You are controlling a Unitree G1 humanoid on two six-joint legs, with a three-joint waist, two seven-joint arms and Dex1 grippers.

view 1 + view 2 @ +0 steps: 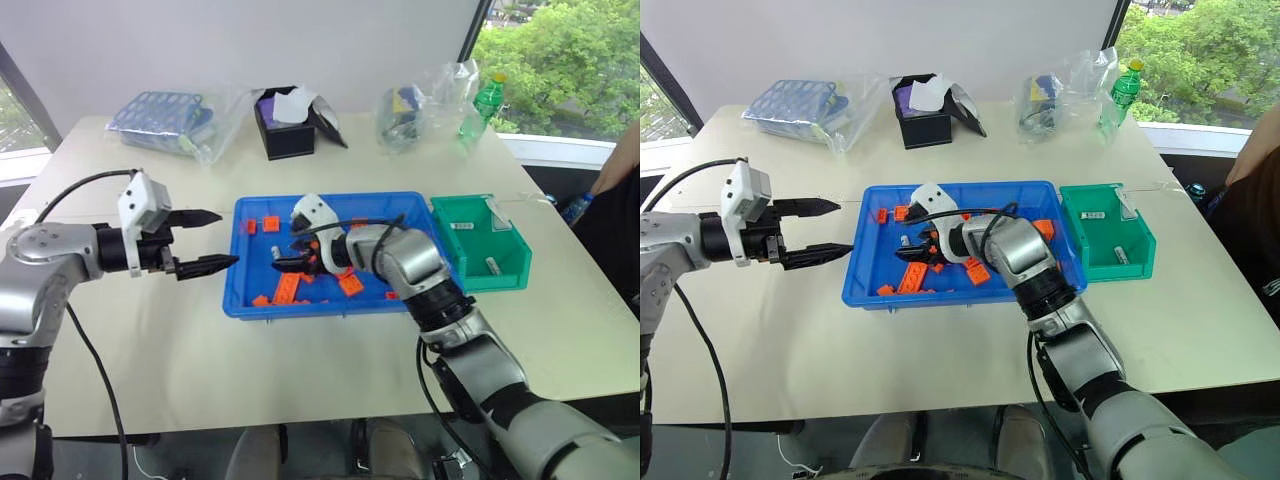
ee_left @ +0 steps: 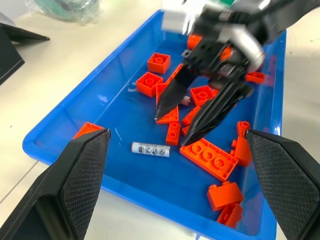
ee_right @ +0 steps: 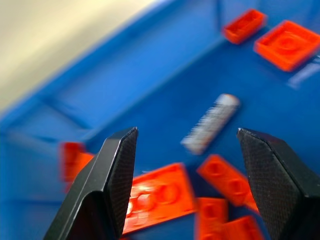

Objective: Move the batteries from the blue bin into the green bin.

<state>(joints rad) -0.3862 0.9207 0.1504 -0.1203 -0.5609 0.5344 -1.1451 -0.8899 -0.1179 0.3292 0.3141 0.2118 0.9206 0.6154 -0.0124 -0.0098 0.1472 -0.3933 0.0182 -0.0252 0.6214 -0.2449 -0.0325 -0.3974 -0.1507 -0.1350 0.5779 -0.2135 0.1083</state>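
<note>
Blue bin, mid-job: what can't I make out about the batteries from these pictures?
- Blue bin, head views: the right gripper and arm cover its middle, so the battery count is unclear.
- Right wrist view: battery is motion-blurred.
- Green bin: the small white pieces are too small to identify.

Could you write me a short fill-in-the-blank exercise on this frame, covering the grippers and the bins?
1. The right gripper hangs over the ____ bin, fingers apart.
2. A battery lies on the blue bin's floor among orange ____.
3. The left gripper is open, beside the blue bin, and holds ____.
4. The green bin stands at the blue bin's ____ side.

Missing words: blue; bricks; nothing; right
</note>
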